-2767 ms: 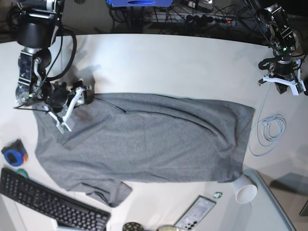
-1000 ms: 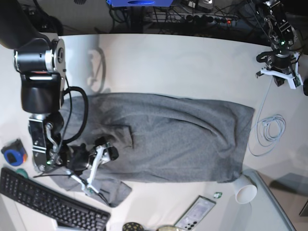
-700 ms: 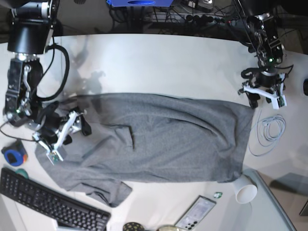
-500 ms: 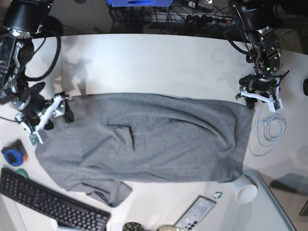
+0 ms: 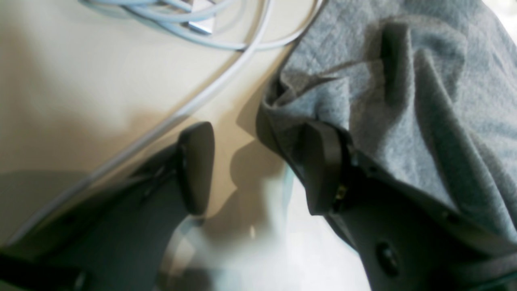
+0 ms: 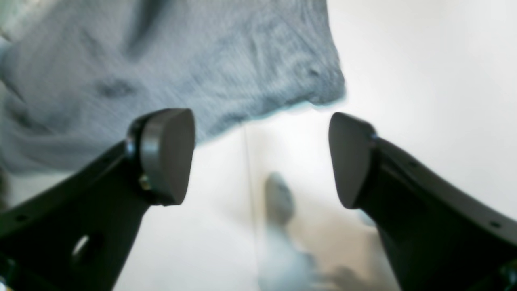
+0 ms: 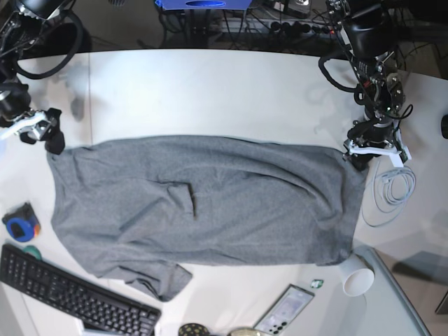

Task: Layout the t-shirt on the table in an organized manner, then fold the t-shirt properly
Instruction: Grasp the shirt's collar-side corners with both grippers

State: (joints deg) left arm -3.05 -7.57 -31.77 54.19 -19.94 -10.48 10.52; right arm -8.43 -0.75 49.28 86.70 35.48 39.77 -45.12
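T-shirt (image 7: 210, 203): matt heathered grey knit cloth; table (image 7: 210, 91): smooth white, slight sheen; gripper pads (image 6: 167, 155): matt black plastic.

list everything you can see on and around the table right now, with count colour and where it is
t-shirt: one, heather grey, spread flat across the middle of the table
table: one, white, under everything
keyboard: one, black, near left corner
cable: one, white, coiled beside the shirt's right edge
cup: one, white, on its side off the shirt's near right corner
phone: one, dark screen, near edge
tape measure: one, blue, black and orange, left edge above the keyboard
power strip: one, pale, behind the table
left gripper: one, black, open at the shirt's far right corner
right gripper: one, black, open just off the shirt's far left corner
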